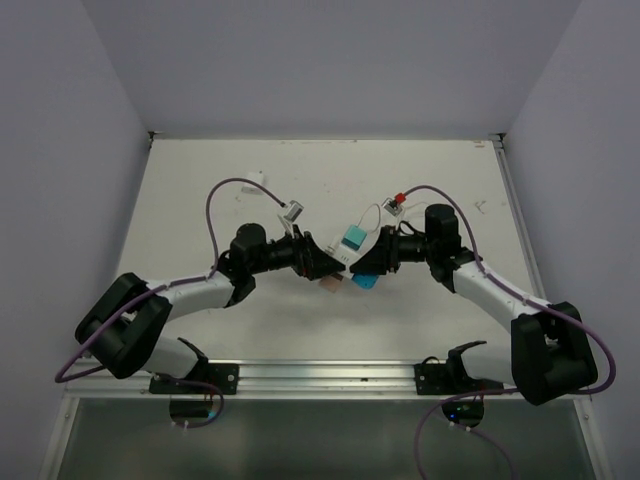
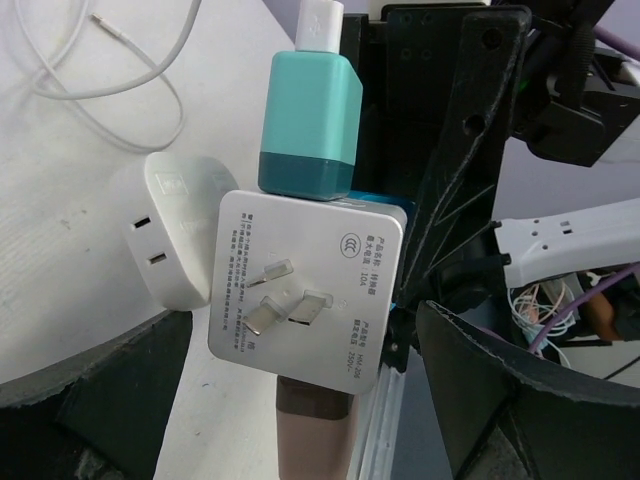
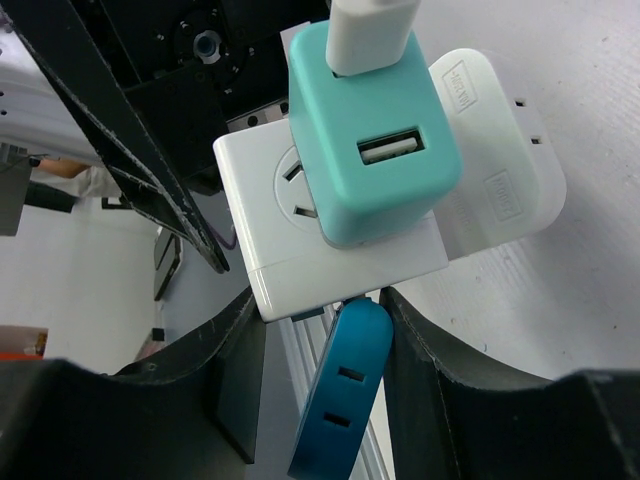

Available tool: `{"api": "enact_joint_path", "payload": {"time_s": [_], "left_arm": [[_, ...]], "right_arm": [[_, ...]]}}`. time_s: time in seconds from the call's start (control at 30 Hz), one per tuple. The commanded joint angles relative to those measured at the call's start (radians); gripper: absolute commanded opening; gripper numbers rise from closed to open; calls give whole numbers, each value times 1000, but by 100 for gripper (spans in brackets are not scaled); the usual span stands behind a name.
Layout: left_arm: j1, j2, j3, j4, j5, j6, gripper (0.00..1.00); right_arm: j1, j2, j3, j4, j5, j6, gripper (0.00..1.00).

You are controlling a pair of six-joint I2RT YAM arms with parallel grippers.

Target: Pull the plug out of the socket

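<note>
The white cube socket (image 1: 345,258) hangs in mid-air between my two grippers. In the left wrist view its pronged face (image 2: 300,290) faces the camera. A teal plug (image 2: 305,120) sits in its top, a brown plug (image 2: 315,430) in its underside and a blue plug (image 3: 345,390) in another side. My left gripper (image 2: 305,320) has a finger close to each side of the socket and is open around it. My right gripper (image 3: 325,300) is closed on the blue plug. Its right finger (image 3: 450,400) touches the plug.
A white rounded adapter (image 2: 170,240) sits against the socket's side. A white USB lead (image 3: 370,30) runs from the teal plug, with loose white cable (image 2: 110,90) on the table. The aluminium rail (image 1: 320,375) marks the near table edge. Walls close in both sides.
</note>
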Motion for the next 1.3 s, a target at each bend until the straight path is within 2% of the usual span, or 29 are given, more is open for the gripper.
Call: {"api": "enact_joint_path", "payload": {"time_s": [0.0, 0.23, 0.37, 0.47, 0.57, 0.6, 0.67, 0.7, 0.77, 0.83, 0.87, 0.9, 1.0, 1.07, 1.27], "left_arm": [[24, 19, -8, 168, 93, -66, 96], [34, 56, -13, 254, 148, -124, 86], [34, 61, -14, 257, 148, -129, 85], [34, 61, -16, 251, 148, -127, 78], [34, 59, -17, 248, 144, -123, 66], [34, 59, -17, 242, 142, -120, 56], [34, 61, -19, 237, 141, -120, 49], [34, 61, -19, 236, 141, -120, 39], [34, 64, -22, 237, 139, -123, 30], [35, 64, -28, 240, 136, -127, 17], [35, 64, -30, 245, 133, -132, 6], [38, 62, -33, 251, 131, -137, 0], [63, 49, -57, 280, 131, -167, 0], [104, 26, -80, 312, 131, -195, 0], [143, -46, -129, 340, 102, -238, 0]], "right_arm": [[9, -19, 59, 88, -71, -9, 0], [28, 8, 62, 94, -80, -15, 0], [37, 14, 72, 76, -78, -29, 0], [40, 20, 80, 59, -69, -44, 0], [42, 18, 80, 50, -60, -51, 0], [42, 20, 82, 45, -58, -55, 0], [42, 21, 80, 28, -52, -66, 0], [42, 21, 79, 27, -52, -66, 0], [42, 20, 74, 25, -45, -71, 1], [42, 20, 74, 11, -42, -78, 15], [42, 18, 74, 2, -35, -90, 25], [42, 15, 74, -7, -31, -98, 43], [42, 9, 71, -36, -9, -120, 69], [42, 3, 69, -42, 3, -124, 80], [42, 6, 77, -36, 28, -121, 89]]}}
